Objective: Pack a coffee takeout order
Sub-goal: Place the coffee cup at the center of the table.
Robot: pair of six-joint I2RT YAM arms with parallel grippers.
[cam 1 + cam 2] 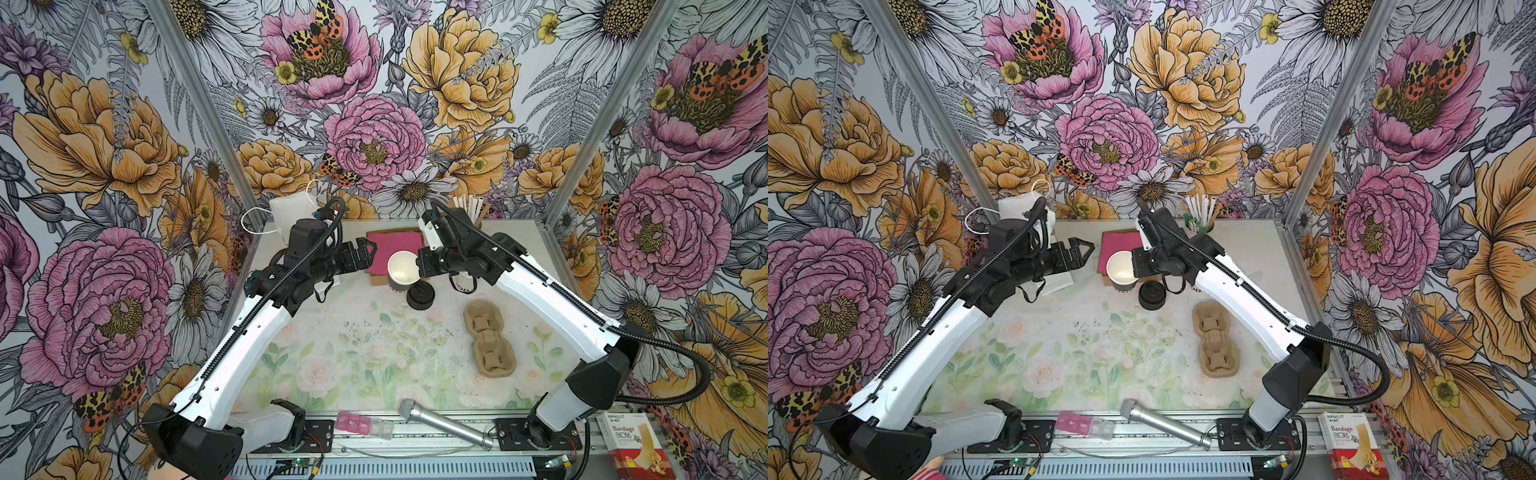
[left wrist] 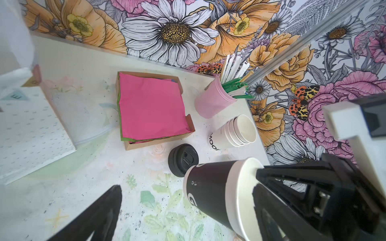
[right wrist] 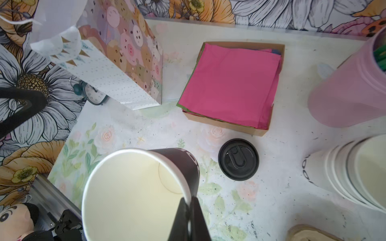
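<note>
Right gripper sits closest to the lens in the right wrist view. It is clenched on the rim of the paper cup, one finger inside the mouth and one outside on the dark wall. Cup upright, mouth open, white inside, in the far half of the table near its middle. Cannot tell whether the base rests on the table or hangs just above it.

Left gripper: released, jaws spread wide, holding nothing. It is just beside the cup on its left, not touching.

Key relation: lid lies flat, top side up, on the table just beside the cup's base, toward the near edge and the right. It is round, so there is no long axis to line up with. From the left gripper it lies past the cup. The right gripper is nearer but occupied.

Pink napkin tops its stack in the cardboard tray, toward the far edge behind the cup.

Pose: left arm reaches in from the near-left corner, wrist turned so the gripper points right. Right arm reaches in from the near-right corner and meets the cup from its right.

Judgement: capping is likely next. The free left gripper would need to pass on the cup's near side to reach the lid without bumping the cup.
</note>
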